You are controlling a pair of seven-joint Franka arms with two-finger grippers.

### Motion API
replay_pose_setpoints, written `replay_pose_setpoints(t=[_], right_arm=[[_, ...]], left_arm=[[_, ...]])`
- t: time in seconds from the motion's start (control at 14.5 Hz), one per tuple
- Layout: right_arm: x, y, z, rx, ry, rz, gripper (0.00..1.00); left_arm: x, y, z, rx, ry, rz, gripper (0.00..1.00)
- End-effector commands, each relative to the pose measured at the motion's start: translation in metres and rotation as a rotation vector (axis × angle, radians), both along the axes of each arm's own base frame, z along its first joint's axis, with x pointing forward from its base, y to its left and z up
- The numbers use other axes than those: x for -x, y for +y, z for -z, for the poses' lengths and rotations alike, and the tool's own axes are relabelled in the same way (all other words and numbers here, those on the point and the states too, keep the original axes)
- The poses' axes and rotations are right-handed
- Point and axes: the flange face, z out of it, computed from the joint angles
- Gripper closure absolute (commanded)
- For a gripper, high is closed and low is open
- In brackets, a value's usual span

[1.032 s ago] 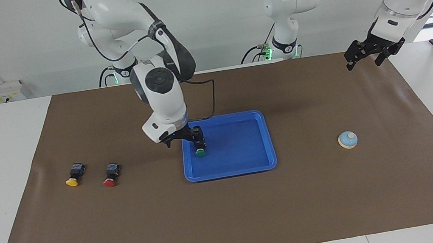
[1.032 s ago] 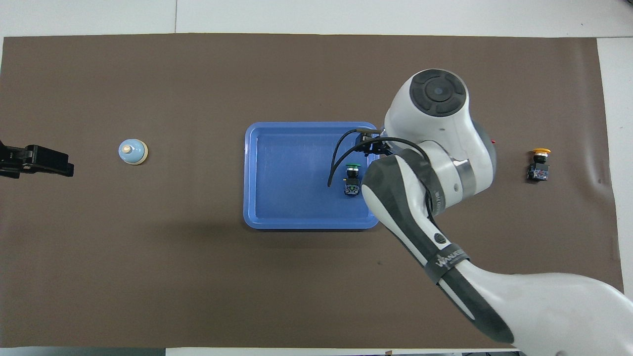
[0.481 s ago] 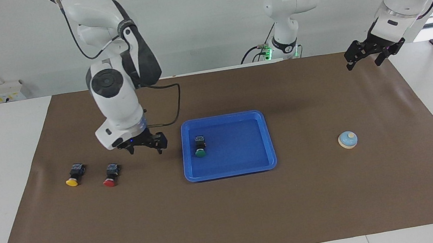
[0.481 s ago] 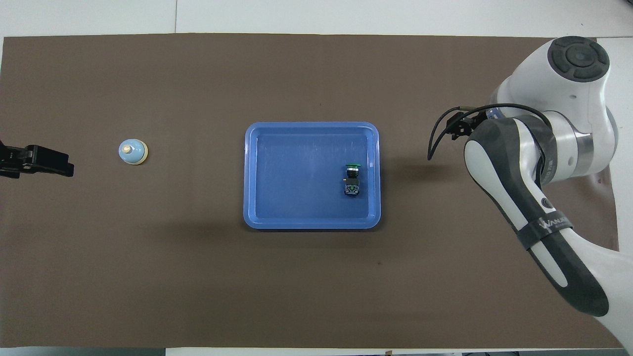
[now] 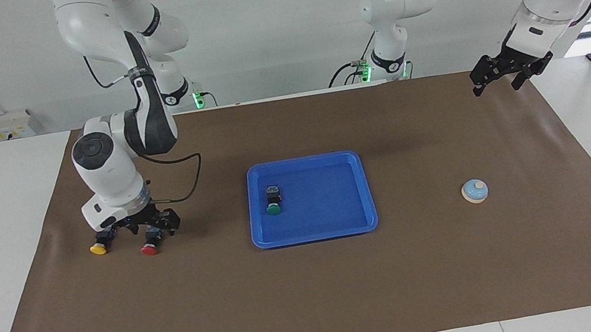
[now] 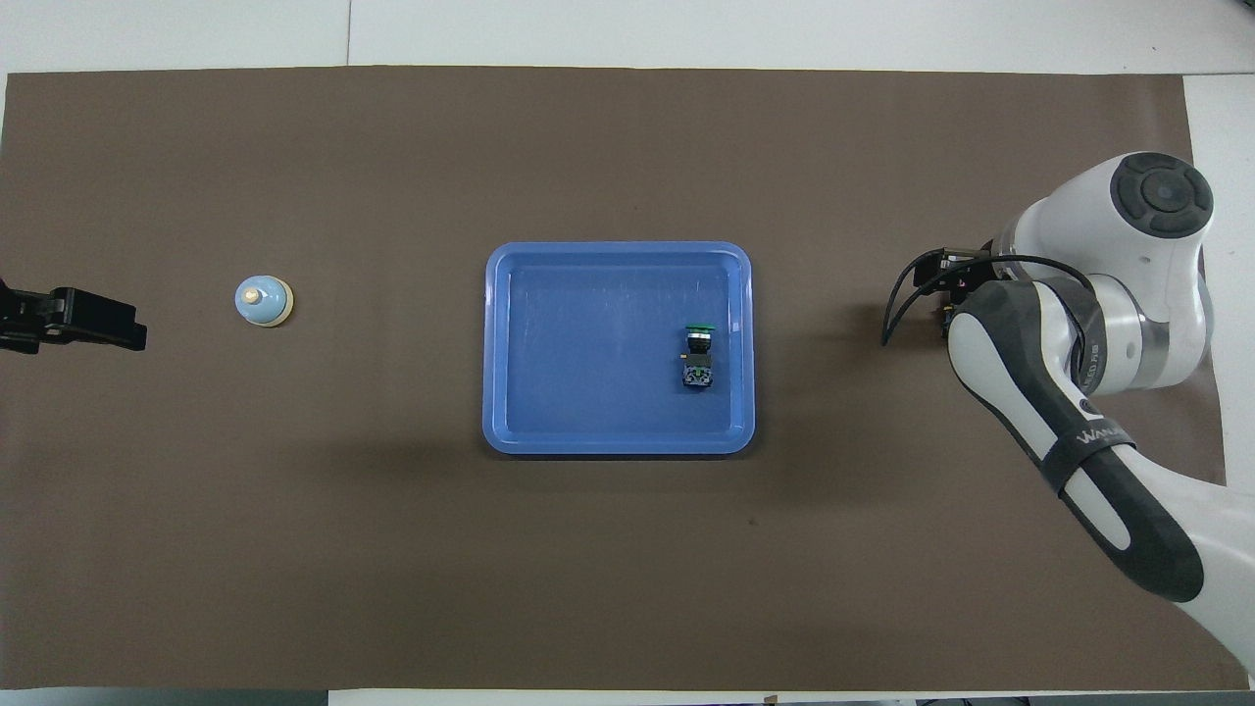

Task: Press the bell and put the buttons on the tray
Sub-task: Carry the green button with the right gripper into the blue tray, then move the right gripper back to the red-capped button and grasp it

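Observation:
The blue tray [image 5: 316, 234] [image 6: 618, 251] lies mid-table with the green button [image 5: 274, 208] [image 6: 698, 345] on its side in it, toward the right arm's end. The red button [image 5: 149, 249] and yellow button [image 5: 99, 249] lie on the mat near the right arm's end; the right arm hides both in the overhead view. My right gripper [image 5: 154, 227] is low over the red button, open, its fingers still above the black body. The bell [image 5: 475, 190] [image 6: 263, 300] stands toward the left arm's end. My left gripper [image 5: 500, 78] [image 6: 123, 328] waits raised and open over the mat's edge there.
A brown mat [image 5: 316, 303] covers most of the white table. The left arm's base [image 5: 391, 58] stands at the robots' edge. The right arm's cable [image 5: 182, 191] loops between its wrist and the tray.
My right gripper let go of the green button in the tray, rose, swung toward the right arm's end and came down over the red button. The left arm has not moved.

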Motion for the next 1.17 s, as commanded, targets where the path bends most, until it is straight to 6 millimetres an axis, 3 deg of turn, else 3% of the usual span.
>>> replay_pose_setpoints(t=[0.0,0.34,0.41,0.48,0.62,0.76,1.1], right_arm=[[0.007,-0.008,0.020,0.001,-0.031,-0.021,0.00],[0.013,-0.006,0.043,-0.009,-0.069,-0.024,0.01],[0.013,-0.006,0.044,-0.009,-0.069,-0.024,0.07],[0.013,-0.006,0.045,-0.009,-0.069,-0.024,0.18],[0.014,-0.007,0.045,-0.009,-0.066,-0.025,0.52],[0.014,-0.006,0.046,-0.008,-0.057,-0.032,0.99],[0.009,0.005,0.034,-0.006,-0.042,-0.045,1.00]], left_arm=[[-0.001,0.001,-0.004,0.005,0.004,-0.006,0.00],[-0.001,0.001,-0.003,0.005,0.005,-0.006,0.00],[-0.001,0.001,-0.004,0.005,0.004,-0.006,0.00],[-0.001,0.001,-0.003,0.005,0.005,-0.006,0.00],[-0.001,0.001,-0.004,0.005,0.004,-0.006,0.00],[-0.001,0.001,-0.003,0.005,0.005,-0.006,0.00],[-0.001,0.001,-0.004,0.005,0.004,-0.006,0.00]])
